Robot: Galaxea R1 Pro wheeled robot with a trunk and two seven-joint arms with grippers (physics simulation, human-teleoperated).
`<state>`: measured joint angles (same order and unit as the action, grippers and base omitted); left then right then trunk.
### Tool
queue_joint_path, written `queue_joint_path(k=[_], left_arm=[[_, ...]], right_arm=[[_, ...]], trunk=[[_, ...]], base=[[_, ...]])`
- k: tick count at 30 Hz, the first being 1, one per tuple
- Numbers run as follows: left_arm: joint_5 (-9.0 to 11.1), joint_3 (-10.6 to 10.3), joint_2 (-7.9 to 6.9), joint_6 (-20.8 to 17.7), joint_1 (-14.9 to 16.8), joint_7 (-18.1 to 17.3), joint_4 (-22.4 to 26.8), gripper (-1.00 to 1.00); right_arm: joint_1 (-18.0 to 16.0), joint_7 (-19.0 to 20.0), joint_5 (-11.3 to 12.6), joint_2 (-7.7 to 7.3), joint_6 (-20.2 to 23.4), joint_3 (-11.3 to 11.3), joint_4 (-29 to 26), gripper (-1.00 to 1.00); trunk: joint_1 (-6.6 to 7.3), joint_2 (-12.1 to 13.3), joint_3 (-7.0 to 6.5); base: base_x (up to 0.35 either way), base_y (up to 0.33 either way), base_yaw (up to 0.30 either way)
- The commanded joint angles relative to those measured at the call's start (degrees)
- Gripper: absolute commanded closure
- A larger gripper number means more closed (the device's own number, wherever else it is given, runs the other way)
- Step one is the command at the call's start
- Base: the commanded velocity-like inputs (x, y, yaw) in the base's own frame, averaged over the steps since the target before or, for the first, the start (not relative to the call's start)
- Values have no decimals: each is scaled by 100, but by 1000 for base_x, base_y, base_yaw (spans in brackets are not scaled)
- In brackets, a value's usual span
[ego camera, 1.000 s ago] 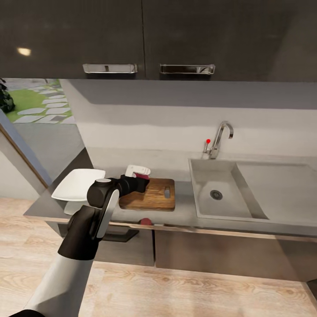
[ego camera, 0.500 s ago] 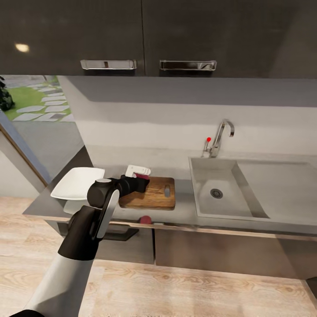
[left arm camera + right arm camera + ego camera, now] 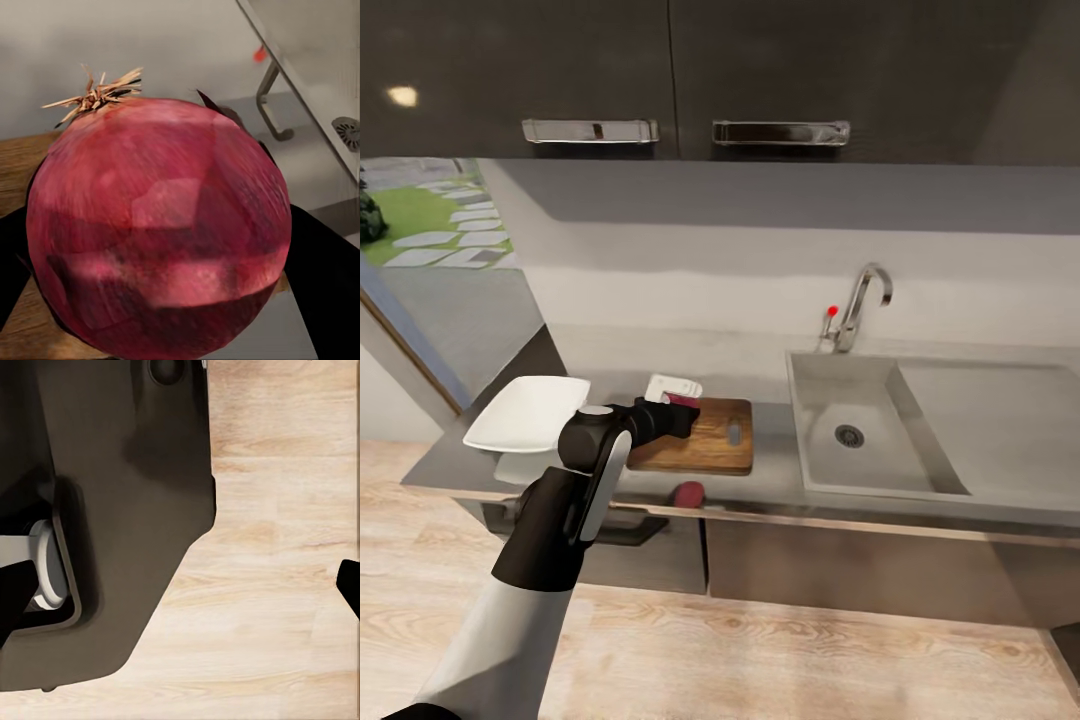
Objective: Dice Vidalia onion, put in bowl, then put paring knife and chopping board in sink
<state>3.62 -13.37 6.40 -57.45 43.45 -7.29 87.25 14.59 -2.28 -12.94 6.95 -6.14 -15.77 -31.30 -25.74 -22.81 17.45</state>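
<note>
Red onion (image 3: 157, 232), with a dry tuft of root at one end, sits clamped in the left claw (image 3: 672, 412), whose dark fingers (image 3: 326, 281) press against both its sides. From the head view the claw hangs over the left end of the board (image 3: 705, 438), with the onion's red skin just showing at its tip. The brown board lies flat on the grey desk (image 3: 780, 480), its oval slot toward the sink (image 3: 860, 440). A white, flat part of the left claw shows just behind the board. Left of the board stands the white bowl (image 3: 525, 412), near the desk's end. The onion's small red reflection shows at the desk's front edge, just before the board. The sink's basin holds nothing but its drain, with a chrome tap (image 3: 860, 305) and red knob behind it and a drainboard to the right. Dark cabinets (image 3: 760, 70) hang above. The right wrist view looks down on the plank floor (image 3: 277, 585) past a dark part of the robot's body; the right claw's fingertips barely show at the picture's edges, well apart.
</note>
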Motion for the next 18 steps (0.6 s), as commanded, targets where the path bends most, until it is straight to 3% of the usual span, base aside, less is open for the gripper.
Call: queue_joint_path(k=[1, 12, 18], left_arm=[[34, 2, 2, -29, 6, 17, 3, 100], [34, 2, 2, -29, 6, 17, 3, 100], [37, 2, 1, -29, -4, 17, 3, 100]], right_arm=[[1, -2, -60, 8, -10, -31, -8, -100], [4, 0, -60, 9, -10, -31, -8, -100], [2, 0, -60, 16, -10, -31, -8, -100]], trunk=[[-4, -11, 19], [-4, -11, 92], [-4, -11, 94]], base=[[83, -163, 0], [15, -32, 0], [-98, 62, 0]])
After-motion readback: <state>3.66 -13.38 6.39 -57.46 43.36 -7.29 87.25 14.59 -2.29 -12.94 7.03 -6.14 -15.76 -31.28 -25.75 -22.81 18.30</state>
